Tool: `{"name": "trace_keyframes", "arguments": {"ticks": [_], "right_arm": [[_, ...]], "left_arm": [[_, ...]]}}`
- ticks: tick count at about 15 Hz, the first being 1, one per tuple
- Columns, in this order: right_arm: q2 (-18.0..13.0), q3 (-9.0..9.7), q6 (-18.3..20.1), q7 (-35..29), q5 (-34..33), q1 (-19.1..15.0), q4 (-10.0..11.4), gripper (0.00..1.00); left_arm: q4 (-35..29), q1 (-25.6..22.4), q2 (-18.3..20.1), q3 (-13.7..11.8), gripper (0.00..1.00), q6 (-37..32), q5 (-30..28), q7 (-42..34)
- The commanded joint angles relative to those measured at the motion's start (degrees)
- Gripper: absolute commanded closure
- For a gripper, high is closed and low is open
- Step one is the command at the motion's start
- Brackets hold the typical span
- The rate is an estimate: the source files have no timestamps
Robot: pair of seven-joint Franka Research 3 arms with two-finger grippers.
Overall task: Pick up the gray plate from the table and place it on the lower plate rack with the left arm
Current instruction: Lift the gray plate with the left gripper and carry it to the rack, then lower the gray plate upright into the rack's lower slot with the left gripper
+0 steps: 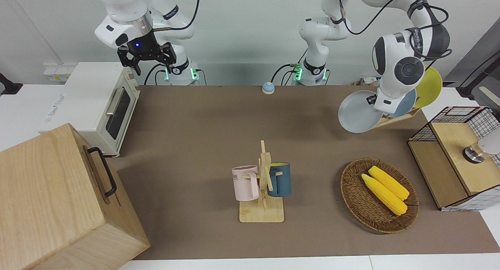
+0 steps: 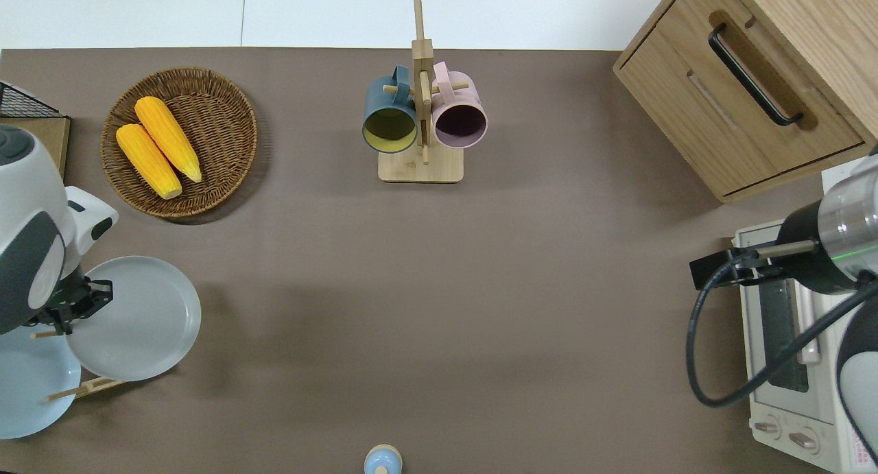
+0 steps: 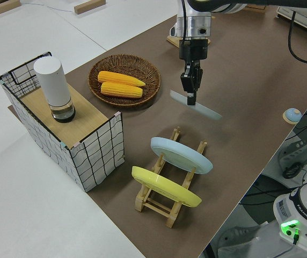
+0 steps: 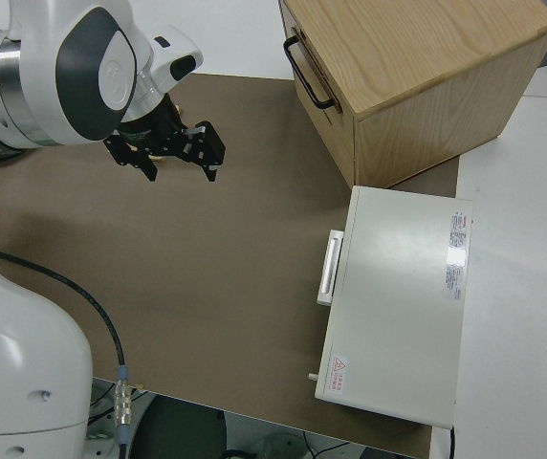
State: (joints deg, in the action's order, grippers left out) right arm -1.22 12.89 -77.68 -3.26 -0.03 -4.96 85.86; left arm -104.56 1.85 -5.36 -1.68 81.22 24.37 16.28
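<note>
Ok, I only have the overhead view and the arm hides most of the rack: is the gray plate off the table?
Observer: Yes. In the left side view the gray plate hangs clear of the table, tilted, the left gripper clamped on its rim.
Operator: Any plate I can't see?
Observer: A yellow plate leans in the lower plate rack, at its end farther from the robots.
Operator: Where is room?
Observer: Only the end nearer the robots, beside the sky-blue plate, shows bare pegs.
</note>
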Motion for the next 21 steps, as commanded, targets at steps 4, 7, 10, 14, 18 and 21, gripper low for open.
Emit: {"name": "trace_keyframes", "arguments": {"ticks": [4,7,10,14,18,21], "right_arm": [[-0.3,0.38,0.9,0.1,0.2,-0.8,-0.3,0.011],[-0.3,0.38,0.9,0.1,0.1,-0.8,-0.3,0.011],[-0.3,0.38,0.9,0.2,0.2,-0.8,-0.3,0.013],[-0.3,0.38,0.9,0.2,0.2,-0.8,-0.3,0.011],[-0.3,0.38,0.9,0.2,0.2,-0.8,-0.3,0.013],[-0.3,0.38,0.9,0.1,0.2,-0.8,-0.3,0.011]], "left_arm": [[-1.2,1.2,-0.8,1.8,1.00,-9.4,14.7,10.2],[-4.2,1.2,-1.4,1.8,1.00,-10.0,16.3,14.5],[-6.6,1.1,-1.8,1.8,1.00,-9.9,17.6,18.7],[-6.7,1.3,-2.8,1.9,1.00,-9.9,17.0,21.3],[-6.6,1.5,-3.3,4.0,1.00,-9.9,16.8,24.1],[-6.6,1.5,-3.3,5.2,0.99,-9.9,16.4,25.1]]}}
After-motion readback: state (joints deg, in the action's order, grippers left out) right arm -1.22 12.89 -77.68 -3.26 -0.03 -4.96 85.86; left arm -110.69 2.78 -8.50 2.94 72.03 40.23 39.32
